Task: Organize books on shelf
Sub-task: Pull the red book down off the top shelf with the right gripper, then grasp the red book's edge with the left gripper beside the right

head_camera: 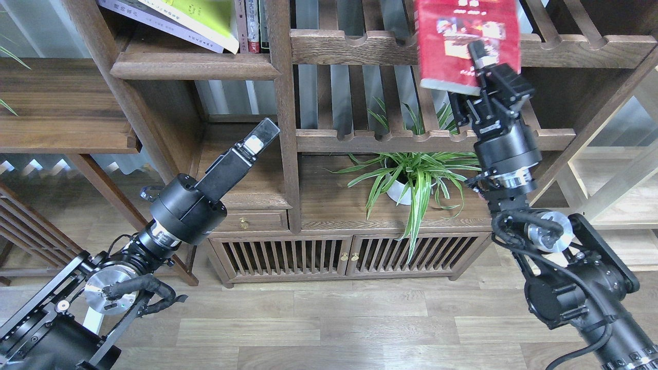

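My right gripper (479, 57) is shut on the lower edge of the dark red book (462, 43) and holds it upright in front of the slatted racks, right of the bookcase post. The lavender-white book (154, 21) and the yellow-green book (200, 18) lean on the dark-brown shelf board (190, 64) at the top left, with several upright spines beside them. My left gripper (257, 140) points up towards the post, below that shelf; it is seen edge-on and empty, so its jaws cannot be told apart.
A potted spider plant (411, 180) stands on the cabinet top (329, 205) under the lower slatted rack (411, 136). The upper slatted rack (360, 46) runs right of the vertical post (285, 113). A pale wood rack (617, 169) is at the far right.
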Controlling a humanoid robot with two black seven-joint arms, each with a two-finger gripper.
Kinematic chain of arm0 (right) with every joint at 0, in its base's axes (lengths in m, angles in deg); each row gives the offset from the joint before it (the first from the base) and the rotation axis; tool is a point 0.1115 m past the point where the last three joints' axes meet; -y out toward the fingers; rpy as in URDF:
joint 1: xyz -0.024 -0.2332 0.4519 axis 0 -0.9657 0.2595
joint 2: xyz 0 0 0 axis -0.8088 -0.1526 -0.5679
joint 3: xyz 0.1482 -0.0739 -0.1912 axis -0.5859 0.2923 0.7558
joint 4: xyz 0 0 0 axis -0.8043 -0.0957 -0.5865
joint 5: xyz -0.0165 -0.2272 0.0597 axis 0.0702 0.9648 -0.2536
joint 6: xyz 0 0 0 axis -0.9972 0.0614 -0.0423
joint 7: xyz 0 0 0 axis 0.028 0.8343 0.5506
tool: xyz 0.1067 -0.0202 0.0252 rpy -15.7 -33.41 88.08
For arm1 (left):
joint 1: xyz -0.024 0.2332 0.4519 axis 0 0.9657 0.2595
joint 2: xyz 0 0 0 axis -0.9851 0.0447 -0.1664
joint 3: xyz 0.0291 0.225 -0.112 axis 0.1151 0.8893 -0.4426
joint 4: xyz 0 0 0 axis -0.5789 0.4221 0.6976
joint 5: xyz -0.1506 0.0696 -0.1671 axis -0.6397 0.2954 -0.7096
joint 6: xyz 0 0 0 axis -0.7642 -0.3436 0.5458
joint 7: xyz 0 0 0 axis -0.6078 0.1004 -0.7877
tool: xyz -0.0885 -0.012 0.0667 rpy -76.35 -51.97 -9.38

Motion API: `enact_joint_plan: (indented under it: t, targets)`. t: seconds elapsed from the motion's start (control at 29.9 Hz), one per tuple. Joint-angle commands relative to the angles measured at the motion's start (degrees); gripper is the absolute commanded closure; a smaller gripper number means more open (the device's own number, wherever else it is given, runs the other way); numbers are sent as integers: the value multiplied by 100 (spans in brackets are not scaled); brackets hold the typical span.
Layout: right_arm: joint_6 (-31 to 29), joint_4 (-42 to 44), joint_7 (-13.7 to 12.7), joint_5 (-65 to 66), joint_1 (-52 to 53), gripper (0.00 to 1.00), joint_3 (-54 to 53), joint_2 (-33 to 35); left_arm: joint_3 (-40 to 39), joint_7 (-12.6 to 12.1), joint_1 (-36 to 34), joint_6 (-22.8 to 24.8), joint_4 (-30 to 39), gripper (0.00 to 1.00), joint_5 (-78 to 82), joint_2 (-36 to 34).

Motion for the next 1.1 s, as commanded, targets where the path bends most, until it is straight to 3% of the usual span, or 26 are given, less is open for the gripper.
enact_joint_plan:
  t: [0.0,0.23,0.4,1.07]
  targets:
    - [2,-6,-1,200,0,97,126,-52,18,-103,-3,0,-36,4,-253,3]
    - [2,-6,-1,604,9,97,407,-429,307,-191,-47,0,-88,9,-1140,-129]
    - [2,-6,-10,657,70,97,636,-702,413,-587,-30,0,-229,9,-1659,-261]
    - [2,2,-10,1395,325,97,1972,-1563,475,-604,-355,0,-396,10,-2828,-981]
